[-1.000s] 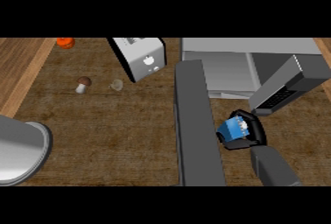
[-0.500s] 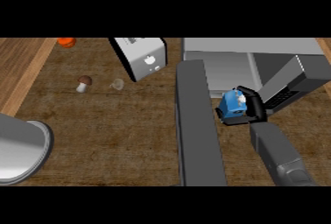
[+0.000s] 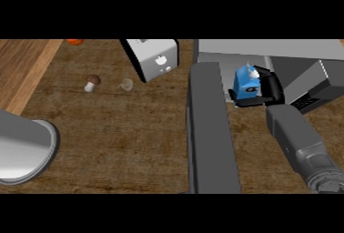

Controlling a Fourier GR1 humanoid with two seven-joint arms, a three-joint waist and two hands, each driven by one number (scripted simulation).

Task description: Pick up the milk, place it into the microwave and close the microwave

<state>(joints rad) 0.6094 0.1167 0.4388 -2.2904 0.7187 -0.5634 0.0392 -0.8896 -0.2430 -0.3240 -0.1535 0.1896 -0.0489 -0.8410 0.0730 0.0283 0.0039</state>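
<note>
Your right hand (image 3: 267,87) curls round one blue, white-topped milk carton (image 3: 246,83) beside one open microwave (image 3: 269,52).

- My table (image 3: 134,136) is dark brown, with a mottled, worn-looking grain.
- A lighter wooden strip (image 3: 23,68) runs along its far-left corner.
- A grey round vessel (image 3: 23,152) sits at the table's left edge.
</note>
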